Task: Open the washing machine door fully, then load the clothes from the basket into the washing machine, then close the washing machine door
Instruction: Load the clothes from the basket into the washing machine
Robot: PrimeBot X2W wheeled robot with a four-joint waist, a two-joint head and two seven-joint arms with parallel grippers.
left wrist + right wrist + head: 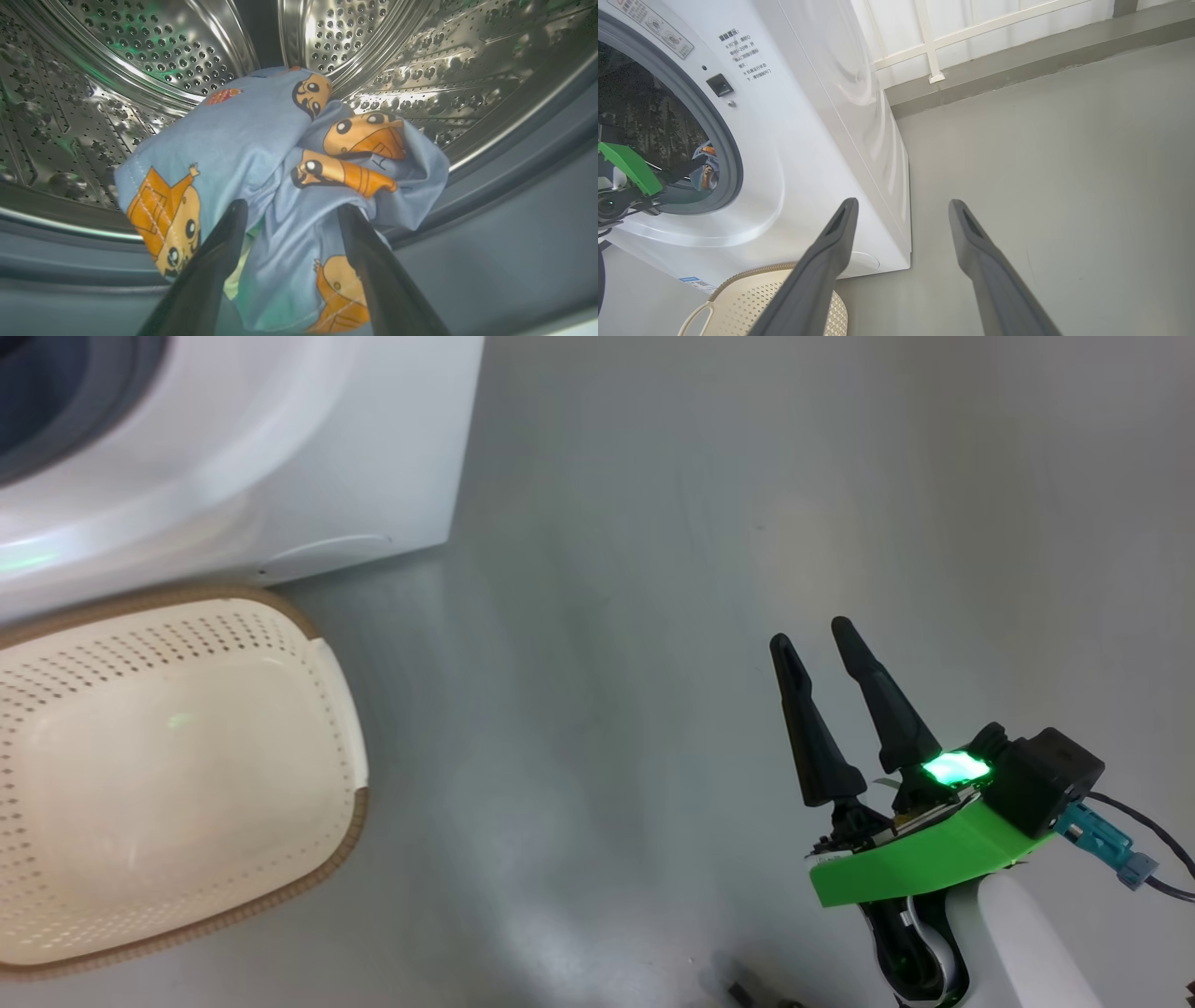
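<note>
Your left gripper [293, 205] is spread wide inside the washing machine [140, 46], with the clothes [252, 130] bunched between its fingers. Your right gripper [810, 631] is spread too, above the floor [607, 709]. The writing [745, 56] on the machine's front is too small to read.

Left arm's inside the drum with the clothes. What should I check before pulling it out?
1. left gripper jaws open: ok.
2. clothes inside the drum: ok.
3. clothes free of the fingers: cannot tell; cloth lies between them.
4. clothes clear of the gasket: cannot tell.
5. basket empty: ok.
6. right gripper open, over bare floor: ok.
</note>
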